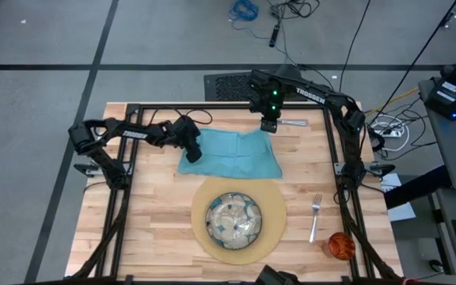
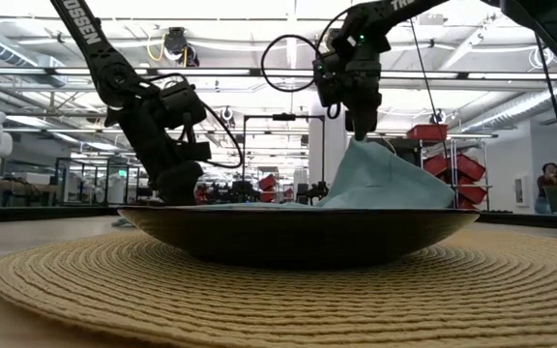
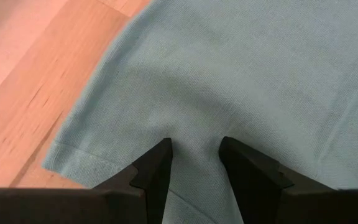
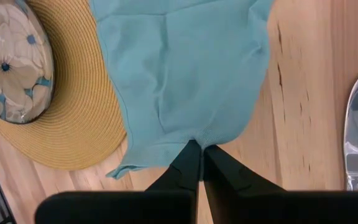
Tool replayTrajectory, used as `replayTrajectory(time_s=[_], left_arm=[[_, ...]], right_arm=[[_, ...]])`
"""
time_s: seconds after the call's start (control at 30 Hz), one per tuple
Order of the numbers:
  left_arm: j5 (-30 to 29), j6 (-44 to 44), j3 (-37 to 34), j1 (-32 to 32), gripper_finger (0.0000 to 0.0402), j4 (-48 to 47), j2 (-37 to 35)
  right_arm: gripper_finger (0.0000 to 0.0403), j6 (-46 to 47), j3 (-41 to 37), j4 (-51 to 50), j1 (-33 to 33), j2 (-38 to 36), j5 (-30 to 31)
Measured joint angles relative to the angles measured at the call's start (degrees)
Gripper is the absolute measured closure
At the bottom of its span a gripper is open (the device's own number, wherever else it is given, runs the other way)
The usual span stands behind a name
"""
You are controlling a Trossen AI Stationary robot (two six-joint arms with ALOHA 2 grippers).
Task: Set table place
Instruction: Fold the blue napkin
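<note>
The teal napkin (image 1: 232, 154) lies spread on the far middle of the table (image 1: 157, 214), with its far right part raised like a tent (image 2: 385, 179). My left gripper (image 1: 190, 154) is down on the napkin's left end, part open around a pucker of cloth. My right gripper (image 1: 269, 125) is above the napkin's far edge, shut on the cloth. Nearer the front, the round tan placemat (image 1: 240, 218) carries the blue-patterned plate (image 1: 233, 220). The fork (image 1: 315, 218) and the orange cup (image 1: 340, 245) are at the near right. My left gripper has a small ridge of the napkin (image 3: 194, 152) gathered between its two fingers (image 3: 157, 171), a little in from the hemmed left edge (image 3: 61, 152). The fingers slant down from the table's left. The cloth around them lies on the table. My right gripper pinches the napkin's far edge (image 4: 194, 140) between its shut fingers, which point down from above. That part is lifted clear of the table. From there the cloth slopes down (image 2: 395, 184) to the part that rests on the wood.
A knife (image 1: 295, 123) lies on the wood just right of my right gripper, also seen in the right wrist view as the knife (image 4: 356, 130). Black frame bars (image 1: 121, 214) run along the table's left and right sides. Bare wood lies left of the placemat.
</note>
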Motion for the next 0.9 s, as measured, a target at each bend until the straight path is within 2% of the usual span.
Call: replayTrajectory(time_s=[0.57,0.9], left_arm=[[0.1,-0.1,-0.1,0.0,0.0265,0.3,0.1],[0.1,-0.1,-0.2,0.0,0.0265,0.7,0.1]], right_arm=[[0.0403,1.5,0.0,2.2,0.1,0.0,-2.5],[0.0403,2.7,5.0,3.2,0.1,-0.1,-3.0]])
